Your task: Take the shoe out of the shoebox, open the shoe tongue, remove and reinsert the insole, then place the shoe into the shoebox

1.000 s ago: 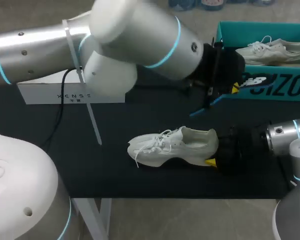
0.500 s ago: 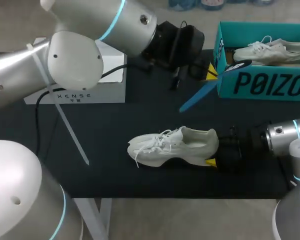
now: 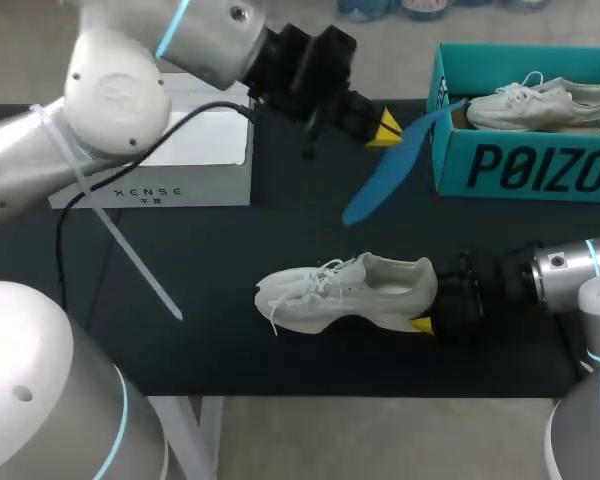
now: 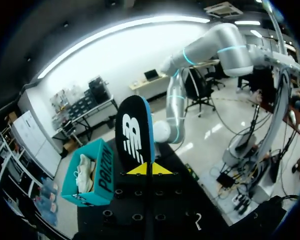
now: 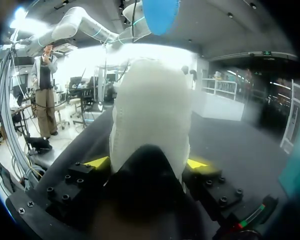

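Insole (image 3: 385, 175) is being pinched by the closed left gripper (image 3: 385, 128) at the upper middle of the head view, likely awaiting reinsertion. Shoe (image 3: 345, 292) at lower centre is being clamped at its heel by the right gripper (image 3: 425, 320), apparently for steadiness.

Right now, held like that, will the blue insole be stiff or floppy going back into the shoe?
Probably thin and bendy: the insole curves along its length out of the left gripper. Likely light: that pinch alone holds it in the air. Its free end may buckle at the shoe opening.
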Controlling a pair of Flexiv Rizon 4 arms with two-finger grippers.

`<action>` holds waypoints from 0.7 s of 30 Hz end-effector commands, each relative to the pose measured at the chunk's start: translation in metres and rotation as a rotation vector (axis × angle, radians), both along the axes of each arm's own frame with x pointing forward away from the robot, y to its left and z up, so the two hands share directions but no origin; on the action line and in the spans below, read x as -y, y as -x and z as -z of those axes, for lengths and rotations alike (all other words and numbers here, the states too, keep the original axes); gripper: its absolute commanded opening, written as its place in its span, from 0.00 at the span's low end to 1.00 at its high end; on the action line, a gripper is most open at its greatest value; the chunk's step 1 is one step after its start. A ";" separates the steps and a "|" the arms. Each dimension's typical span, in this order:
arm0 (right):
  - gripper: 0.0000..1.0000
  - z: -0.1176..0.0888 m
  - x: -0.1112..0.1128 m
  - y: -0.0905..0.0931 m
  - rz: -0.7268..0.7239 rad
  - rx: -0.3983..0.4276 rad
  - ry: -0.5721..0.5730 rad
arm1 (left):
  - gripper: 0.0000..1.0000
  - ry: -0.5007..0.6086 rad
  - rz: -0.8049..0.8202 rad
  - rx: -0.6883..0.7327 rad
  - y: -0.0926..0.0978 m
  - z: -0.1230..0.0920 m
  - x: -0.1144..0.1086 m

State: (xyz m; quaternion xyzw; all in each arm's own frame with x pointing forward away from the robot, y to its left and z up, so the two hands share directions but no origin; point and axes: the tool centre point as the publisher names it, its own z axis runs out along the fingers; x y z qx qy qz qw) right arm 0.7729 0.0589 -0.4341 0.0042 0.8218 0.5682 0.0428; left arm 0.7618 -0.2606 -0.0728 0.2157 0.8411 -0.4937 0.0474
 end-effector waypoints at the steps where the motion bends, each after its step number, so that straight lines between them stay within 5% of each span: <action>1: 0.00 0.003 -0.002 0.001 0.002 0.001 0.003 | 0.00 0.254 0.264 -0.464 -0.029 -0.012 -0.049; 9: 0.00 0.003 -0.002 0.001 0.002 0.001 0.003 | 0.00 0.352 0.256 -0.551 -0.047 -0.022 -0.076; 21: 0.00 0.003 -0.002 0.001 0.002 0.001 0.003 | 0.00 0.426 0.335 -0.567 -0.038 -0.055 -0.060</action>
